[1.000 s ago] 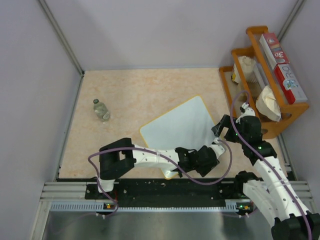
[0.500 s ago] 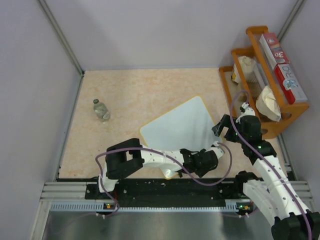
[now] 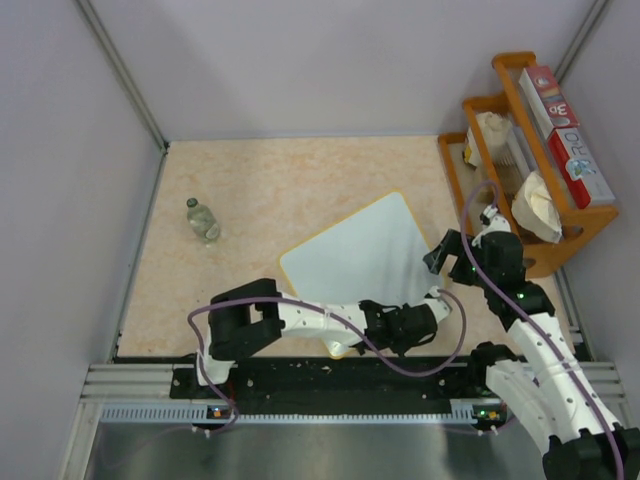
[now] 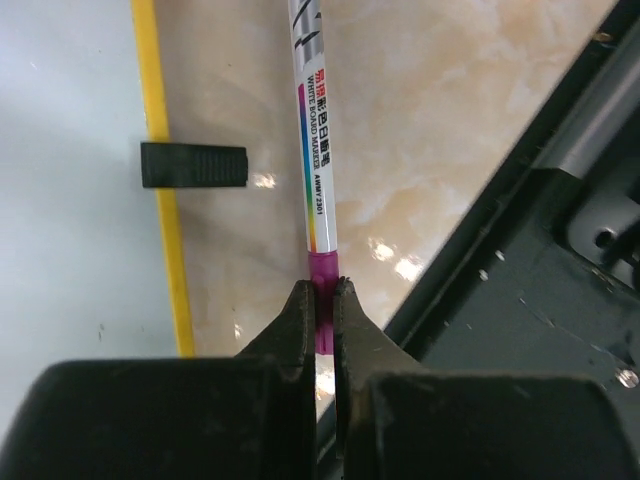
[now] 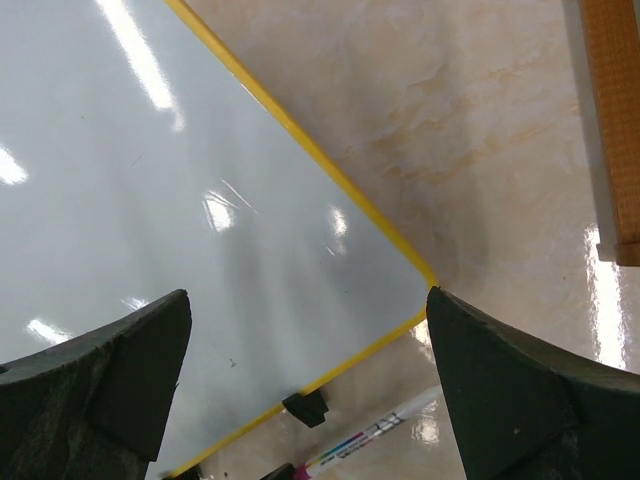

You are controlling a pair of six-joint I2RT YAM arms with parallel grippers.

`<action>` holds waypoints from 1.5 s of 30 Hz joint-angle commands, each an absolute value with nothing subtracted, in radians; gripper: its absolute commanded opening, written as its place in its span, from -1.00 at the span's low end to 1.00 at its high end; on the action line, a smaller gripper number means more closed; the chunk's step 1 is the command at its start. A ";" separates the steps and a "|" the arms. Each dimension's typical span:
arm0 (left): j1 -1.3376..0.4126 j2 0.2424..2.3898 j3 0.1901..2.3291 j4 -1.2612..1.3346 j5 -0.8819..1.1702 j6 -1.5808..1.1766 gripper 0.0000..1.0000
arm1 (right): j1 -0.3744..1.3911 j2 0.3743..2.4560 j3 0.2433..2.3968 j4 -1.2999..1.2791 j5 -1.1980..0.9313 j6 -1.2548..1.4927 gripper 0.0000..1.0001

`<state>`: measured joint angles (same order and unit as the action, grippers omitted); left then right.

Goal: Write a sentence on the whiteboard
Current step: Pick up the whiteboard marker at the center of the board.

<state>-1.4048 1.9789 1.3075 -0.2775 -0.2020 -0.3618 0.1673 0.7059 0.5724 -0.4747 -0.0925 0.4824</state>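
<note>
By the near edge, our left gripper [image 4: 320,292] clamps the marker [image 4: 318,180] (likely to lift it); our right gripper [image 5: 305,300] gapes over the whiteboard [image 5: 150,200].

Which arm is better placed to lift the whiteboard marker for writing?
Left. The left gripper holds the marker by its purple end, beside the whiteboard; the right gripper hangs open above it.

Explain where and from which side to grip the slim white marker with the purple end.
Take the slim white marker by its purple end, from above, pinching across the barrel: it lies flat on the beige tabletop beside the yellow-rimmed whiteboard, leaving only its sides free. The left gripper grips there.
</note>
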 commanded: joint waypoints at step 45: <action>-1.417 1.035 1.215 -0.942 -0.005 -0.167 -1.00 | 0.744 0.865 0.827 -0.232 -0.917 0.244 0.64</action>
